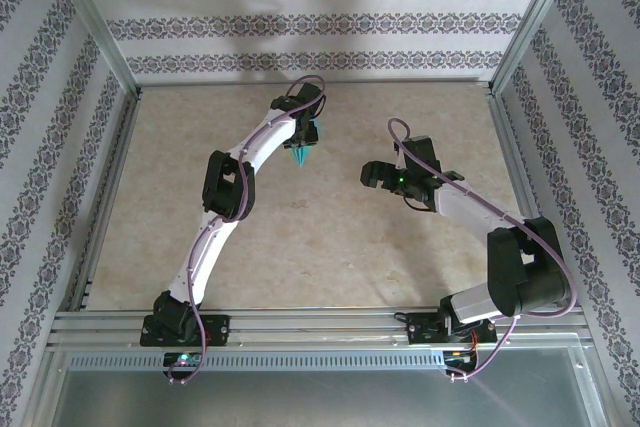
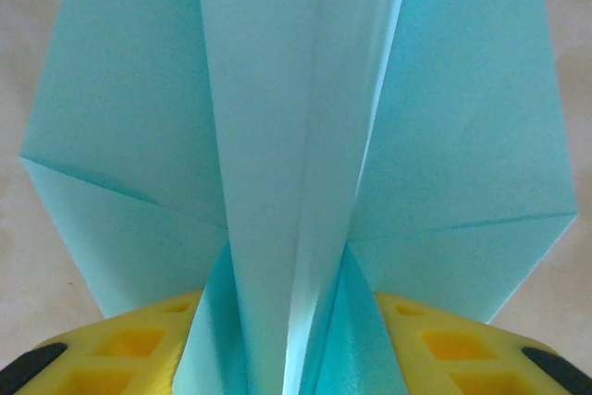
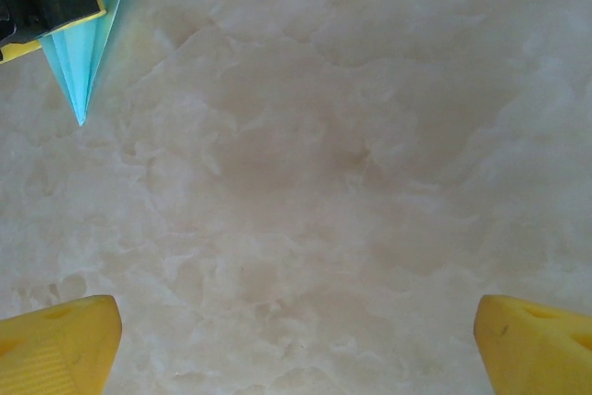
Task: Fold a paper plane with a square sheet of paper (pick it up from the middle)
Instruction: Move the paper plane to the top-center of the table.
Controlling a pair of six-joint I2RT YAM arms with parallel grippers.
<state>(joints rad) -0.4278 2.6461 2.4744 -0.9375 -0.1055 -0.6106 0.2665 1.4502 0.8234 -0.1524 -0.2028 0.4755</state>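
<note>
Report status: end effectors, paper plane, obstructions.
Left end effector part open around paper plane. Right end effector open, empty. No obstruction seen between them.

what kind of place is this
Likely a purpose-built robot test cell, not a home: a marble-look tabletop boxed in by aluminium framing, patterned wallpaper panels as walls, and the left arm and right arm bolted to the near rail.

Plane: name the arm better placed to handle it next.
Left. The left claw is part open around the plane's folded middle. The right claw hangs open over the table, apart from the plane, so it would probably have to reach across first.
</note>
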